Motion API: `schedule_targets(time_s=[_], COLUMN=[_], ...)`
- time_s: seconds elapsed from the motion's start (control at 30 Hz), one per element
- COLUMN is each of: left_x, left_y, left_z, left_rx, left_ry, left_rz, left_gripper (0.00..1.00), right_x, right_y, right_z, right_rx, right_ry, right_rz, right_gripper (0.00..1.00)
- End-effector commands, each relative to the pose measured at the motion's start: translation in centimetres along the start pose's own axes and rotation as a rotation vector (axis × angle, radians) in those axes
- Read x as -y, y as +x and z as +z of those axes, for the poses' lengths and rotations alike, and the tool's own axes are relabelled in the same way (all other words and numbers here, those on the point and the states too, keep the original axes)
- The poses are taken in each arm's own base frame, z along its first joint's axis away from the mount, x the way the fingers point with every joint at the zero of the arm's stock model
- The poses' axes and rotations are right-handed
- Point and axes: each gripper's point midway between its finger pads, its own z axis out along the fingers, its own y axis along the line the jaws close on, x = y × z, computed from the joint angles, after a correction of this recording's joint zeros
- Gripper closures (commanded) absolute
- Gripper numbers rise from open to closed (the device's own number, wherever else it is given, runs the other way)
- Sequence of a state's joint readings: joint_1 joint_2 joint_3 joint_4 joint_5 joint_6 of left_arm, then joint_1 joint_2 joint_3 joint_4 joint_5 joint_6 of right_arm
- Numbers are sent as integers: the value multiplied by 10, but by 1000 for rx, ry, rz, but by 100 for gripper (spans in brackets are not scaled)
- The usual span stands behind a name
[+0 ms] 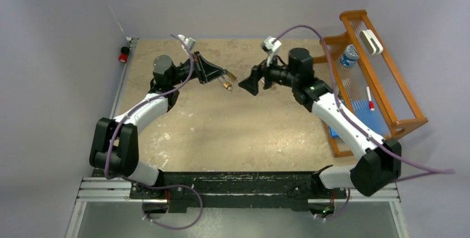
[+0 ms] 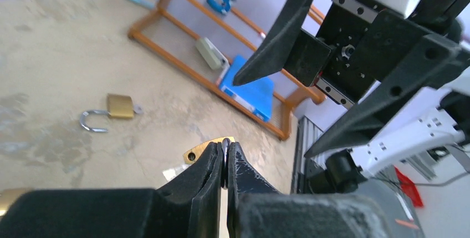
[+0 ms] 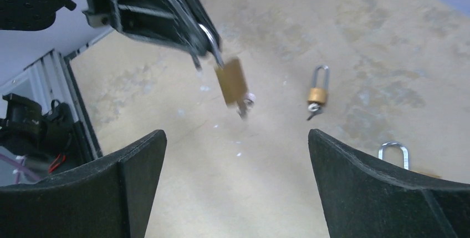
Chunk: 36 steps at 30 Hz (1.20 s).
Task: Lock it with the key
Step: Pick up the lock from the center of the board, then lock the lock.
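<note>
My left gripper is clenched on the shackle of a brass padlock, which hangs tilted above the table with a key at its bottom. My right gripper faces it, spread wide and empty. A second padlock lies nearby. The wooden rack sits well apart at the right edge.

A wooden rack stood right of the desk, holding 1 bottle, 1 blue box and 1 red marker.
</note>
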State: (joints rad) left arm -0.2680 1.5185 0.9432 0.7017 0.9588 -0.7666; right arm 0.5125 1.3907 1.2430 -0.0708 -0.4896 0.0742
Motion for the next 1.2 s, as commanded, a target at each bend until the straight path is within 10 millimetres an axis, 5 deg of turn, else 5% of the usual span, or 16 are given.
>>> schedule_targets(time_s=[0.0,0.17,0.3,0.63,0.93,1.17], left_x=[42,54,70,87,101,106], left_y=[-72,-106,-122,-124,-124,-119], left_z=[-23,-41,-53,-67,-67,-62], left_rx=[275,495,659,808,799,774], left_ry=[-4,-59,18,171,209,237], left_rz=[253,352,332,302,314,300], left_gripper=[100,100,100,100,100,100], right_x=[-9,-26,-32,-53,-55,-56], right_y=[-51,-66,-81,-126,-128,-133], right_z=[-41,-63,-61,-60,-13,4], right_rx=[328,554,556,635,637,640], right_ry=[-121,-241,-360,-653,-654,-617], right_rz=[-84,-315,-302,-284,-217,-192], right_gripper=[1,1,1,7,15,18])
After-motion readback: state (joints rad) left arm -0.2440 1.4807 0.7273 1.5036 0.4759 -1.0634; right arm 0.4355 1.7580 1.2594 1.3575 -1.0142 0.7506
